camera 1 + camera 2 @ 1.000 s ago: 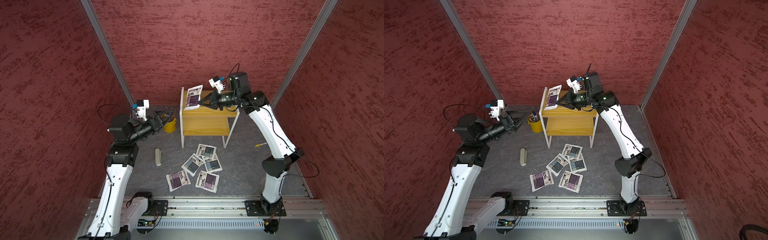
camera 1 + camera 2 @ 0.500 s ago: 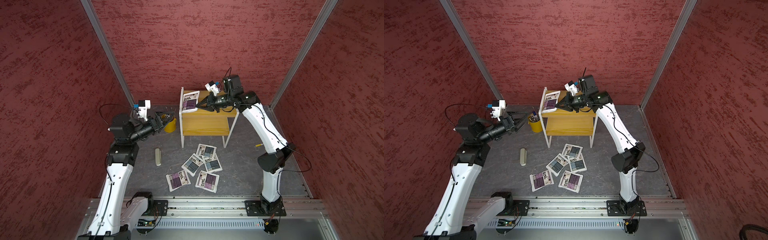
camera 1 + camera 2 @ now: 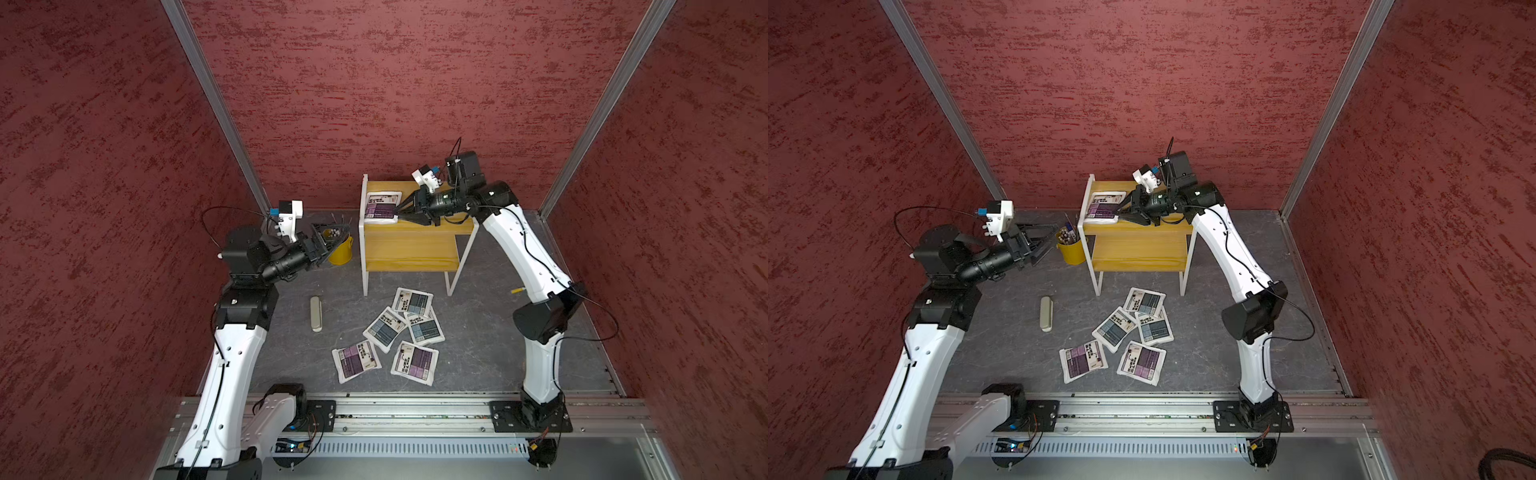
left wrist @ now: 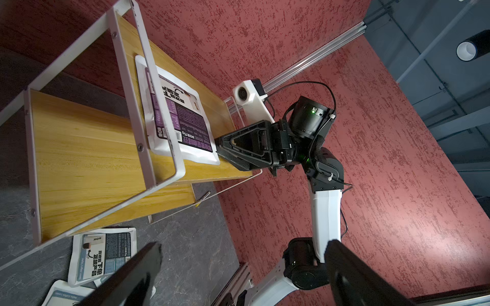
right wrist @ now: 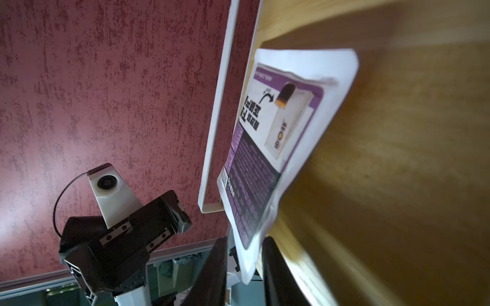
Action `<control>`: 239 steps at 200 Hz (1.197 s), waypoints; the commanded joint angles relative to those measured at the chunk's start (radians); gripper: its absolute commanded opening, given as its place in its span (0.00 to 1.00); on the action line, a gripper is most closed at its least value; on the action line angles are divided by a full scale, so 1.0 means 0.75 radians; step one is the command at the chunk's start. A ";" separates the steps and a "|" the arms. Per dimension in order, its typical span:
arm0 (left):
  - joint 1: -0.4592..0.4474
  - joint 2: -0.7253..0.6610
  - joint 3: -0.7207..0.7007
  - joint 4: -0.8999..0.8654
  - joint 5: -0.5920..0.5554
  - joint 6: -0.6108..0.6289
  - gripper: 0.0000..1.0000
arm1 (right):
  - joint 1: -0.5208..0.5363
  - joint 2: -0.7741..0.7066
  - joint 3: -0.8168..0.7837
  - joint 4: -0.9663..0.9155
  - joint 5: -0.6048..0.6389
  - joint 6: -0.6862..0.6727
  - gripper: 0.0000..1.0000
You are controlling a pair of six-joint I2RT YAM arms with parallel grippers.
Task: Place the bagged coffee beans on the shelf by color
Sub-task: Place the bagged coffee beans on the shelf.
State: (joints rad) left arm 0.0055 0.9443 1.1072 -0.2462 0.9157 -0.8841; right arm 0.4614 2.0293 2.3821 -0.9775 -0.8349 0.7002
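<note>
r gripper (image 3: 395, 212) is straddling purple pouch (image 3: 380, 208) edge, jaws barely parted, at shelf (image 3: 409, 249) top board's left end. l gripper (image 3: 338, 237) is hovering spread wide, empty.

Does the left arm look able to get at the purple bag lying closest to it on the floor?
Probably yes. The purple bag lies uncovered on the bare floor, near the left arm, whose open, empty jaws have nothing standing between them and it.

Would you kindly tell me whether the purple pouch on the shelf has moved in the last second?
Yes: the purple pouch has dropped from tilted to lying on the top board of the shelf.
</note>
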 commanded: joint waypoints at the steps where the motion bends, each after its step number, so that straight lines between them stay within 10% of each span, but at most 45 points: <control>1: -0.001 -0.007 0.035 -0.011 0.014 0.031 1.00 | -0.013 0.009 0.039 -0.017 -0.007 -0.016 0.32; 95: -0.019 0.013 0.072 -0.116 -0.002 0.133 1.00 | -0.039 -0.087 0.042 -0.083 0.110 -0.079 0.50; 148: -0.223 -0.026 0.045 -0.335 -0.090 0.366 1.00 | 0.021 -0.291 -0.041 -0.215 0.236 -0.205 0.52; 239: -0.704 -0.162 -0.496 -0.214 -0.412 0.354 1.00 | 0.154 -1.113 -1.481 0.123 0.439 -0.070 0.52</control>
State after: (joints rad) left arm -0.4713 0.8494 0.8314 -0.4866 0.6785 -0.6010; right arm 0.5468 1.2583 1.4452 -0.9531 -0.5987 0.6147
